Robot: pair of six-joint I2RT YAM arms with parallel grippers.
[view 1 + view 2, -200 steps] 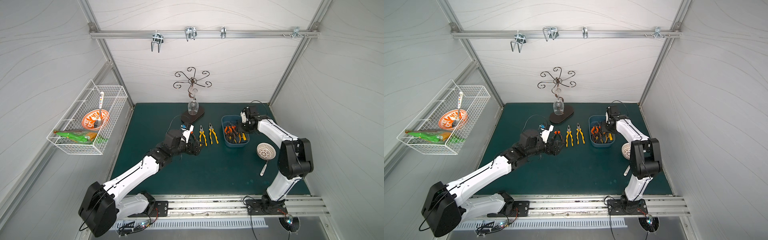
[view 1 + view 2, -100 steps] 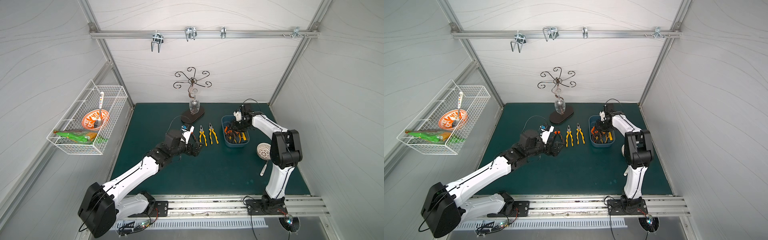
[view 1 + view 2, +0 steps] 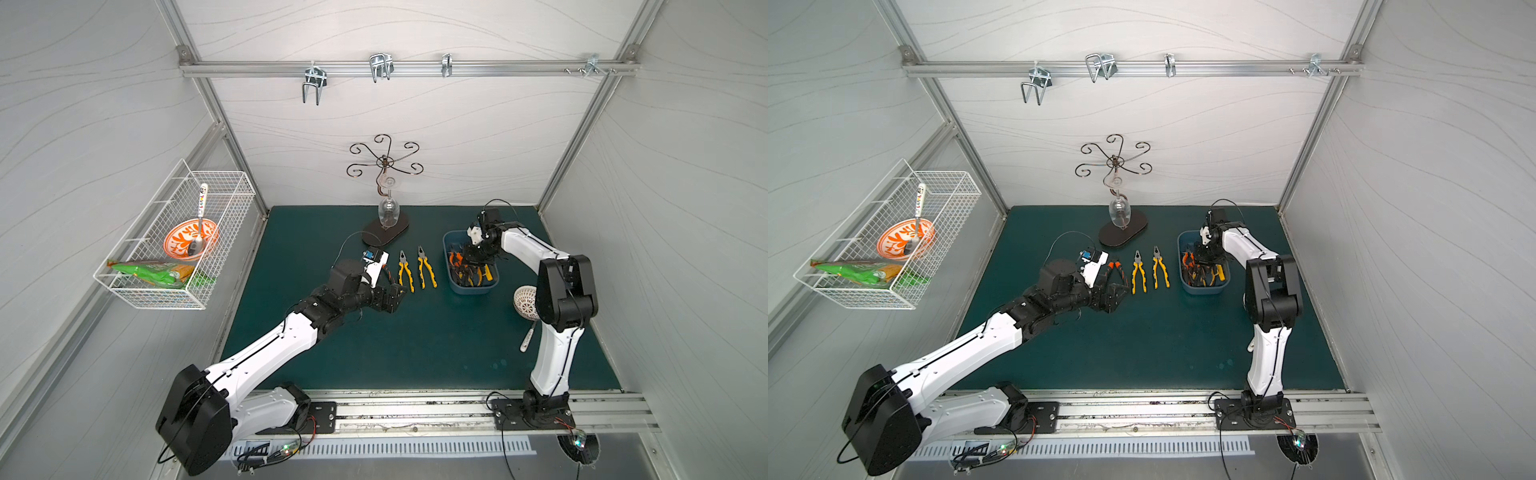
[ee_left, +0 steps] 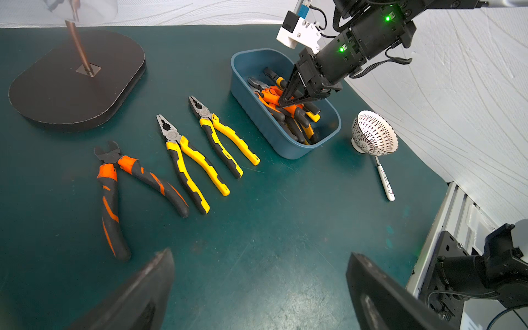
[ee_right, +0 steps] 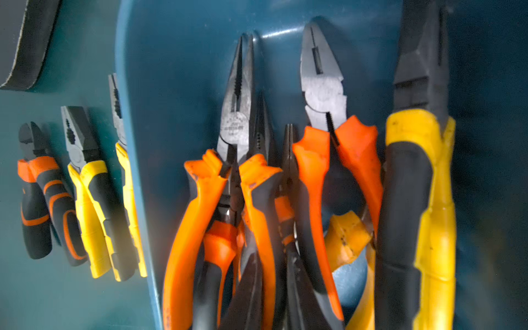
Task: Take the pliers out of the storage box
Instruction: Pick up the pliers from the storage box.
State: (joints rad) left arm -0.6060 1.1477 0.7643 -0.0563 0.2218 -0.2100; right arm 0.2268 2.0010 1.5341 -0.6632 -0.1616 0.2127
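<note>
The blue storage box (image 3: 473,289) (image 3: 1204,289) stands on the green mat at the right, with several pliers (image 5: 323,120) piled inside. My right gripper (image 4: 282,103) (image 3: 467,266) reaches down into the box. Its fingers have come together on the orange-and-black handle of a long-nose pair (image 5: 257,200). Three pliers lie in a row on the mat left of the box: two yellow-and-black (image 4: 185,163) (image 4: 223,137) and one orange-and-black (image 4: 114,183). My left gripper (image 4: 260,254) (image 3: 1115,295) hovers open over bare mat just in front of that row, holding nothing.
A wine-glass stand with a black oval base (image 3: 384,235) is behind the row of pliers. A white patterned ladle (image 4: 374,133) lies right of the box, beside the right arm. A white wire basket (image 3: 166,249) hangs on the left wall.
My right gripper has moved left from the box's right edge into the box and closed on an orange-handled pair. The left arm has stayed almost still, open.
</note>
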